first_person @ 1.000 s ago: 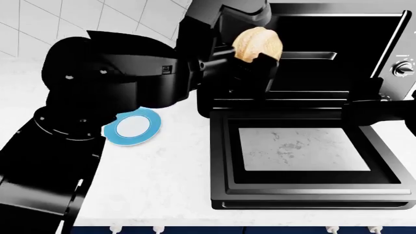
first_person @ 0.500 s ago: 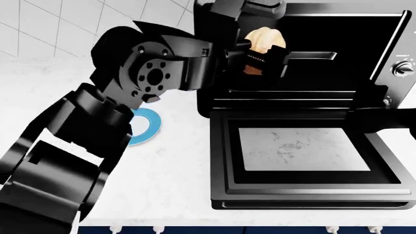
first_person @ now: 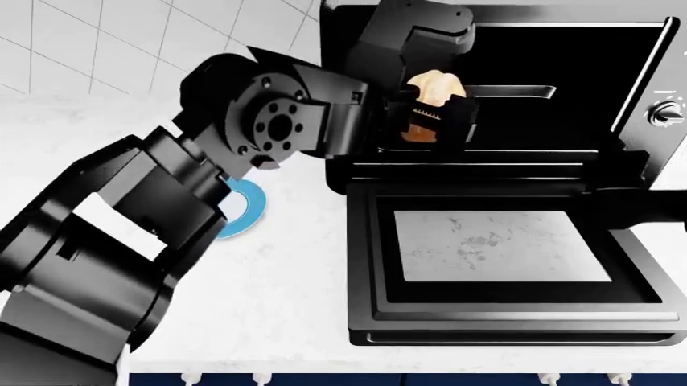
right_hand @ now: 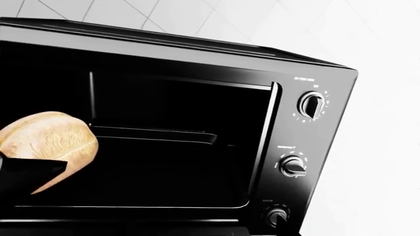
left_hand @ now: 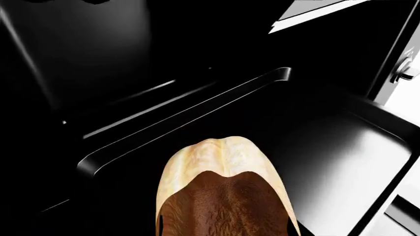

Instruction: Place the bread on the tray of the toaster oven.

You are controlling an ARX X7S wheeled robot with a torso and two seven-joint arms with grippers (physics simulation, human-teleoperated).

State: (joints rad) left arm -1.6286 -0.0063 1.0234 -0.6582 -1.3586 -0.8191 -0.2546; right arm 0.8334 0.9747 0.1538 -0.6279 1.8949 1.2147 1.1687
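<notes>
Golden-brown against the black cavity, the bread [first_person: 434,100] sits in the head view at about twelve o'clock, clamped in the left gripper [first_person: 435,121] at the mouth of the toaster oven [first_person: 644,72], above the lowered glass door [first_person: 504,249]; the blue-rimmed plate [first_person: 244,211] peeks out at nine o'clock behind the arm, and the right gripper is only a dark shape at three o'clock, its opening impossible to judge. By my reading the carry is nearly over and the placing step is in hand: the next move calls for a short reach inward and down, then letting go. From the left wrist camera, the bread [left_hand: 220,196] hangs above the tray [left_hand: 196,118], whose shiny rim and bare floor show plainly, something the head view barely gives; the fingers themselves stay hidden here. In the right wrist view, the bread [right_hand: 46,142] is at nine o'clock, higher than the tray's front lip [right_hand: 157,135] and already over the tray, with the knobs [right_hand: 293,165] at three o'clock.
</notes>
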